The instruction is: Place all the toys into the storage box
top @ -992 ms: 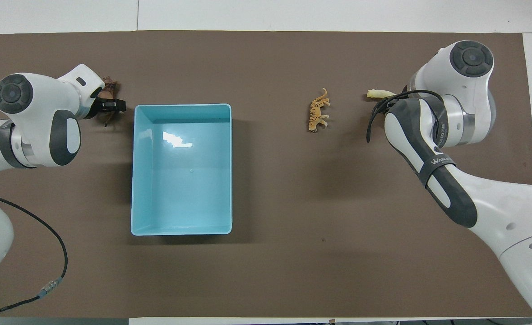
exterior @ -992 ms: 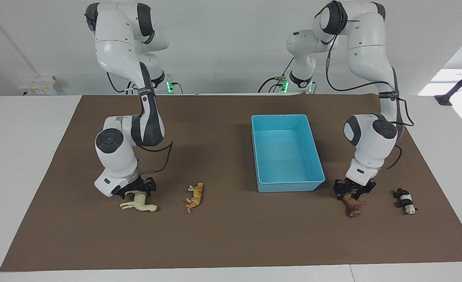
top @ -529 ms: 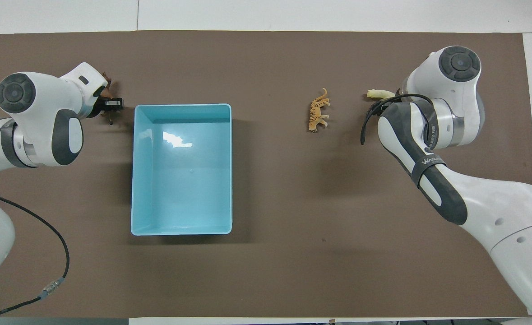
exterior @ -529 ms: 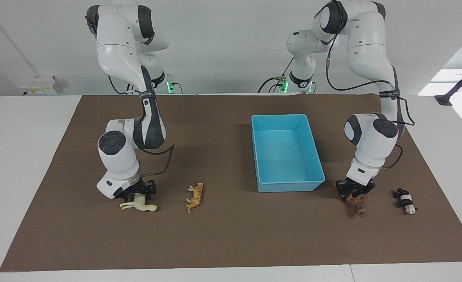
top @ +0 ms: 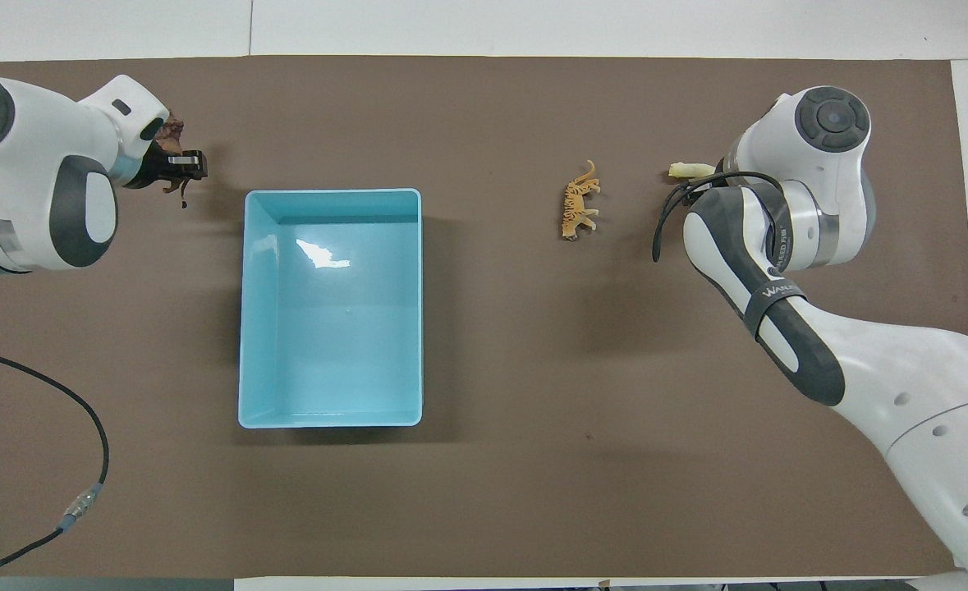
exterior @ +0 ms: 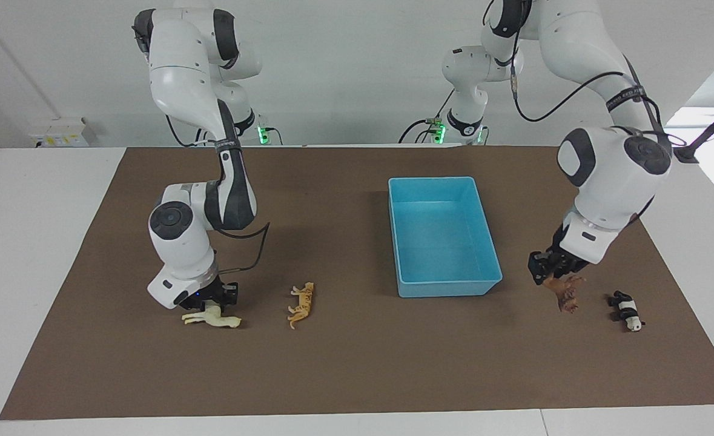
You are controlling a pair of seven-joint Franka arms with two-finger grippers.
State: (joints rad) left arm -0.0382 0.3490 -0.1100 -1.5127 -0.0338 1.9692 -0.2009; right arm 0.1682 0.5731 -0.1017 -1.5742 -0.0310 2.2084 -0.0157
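1. Raised over the brown mat beside the storage box [exterior: 443, 235]: left gripper [exterior: 552, 270], fingers pinching the brown lion [exterior: 565, 290], which hangs clear of the worktop [exterior: 42, 200].
2. Down on the cream horse [exterior: 212, 317] at the right arm's end: right gripper [exterior: 211, 295]; finger state impossible to tell.
3. Lying on the mat: tiger [exterior: 301, 304] between horse and box, panda [exterior: 626, 309] near the lion.
4. Open mat around the box's walls.

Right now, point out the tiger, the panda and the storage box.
tiger [exterior: 301, 304], facing view, on its striped body.
panda [exterior: 626, 310], facing view, on its black-and-white middle.
storage box [top: 332, 194], overhead view, on the rim farthest from the robots.
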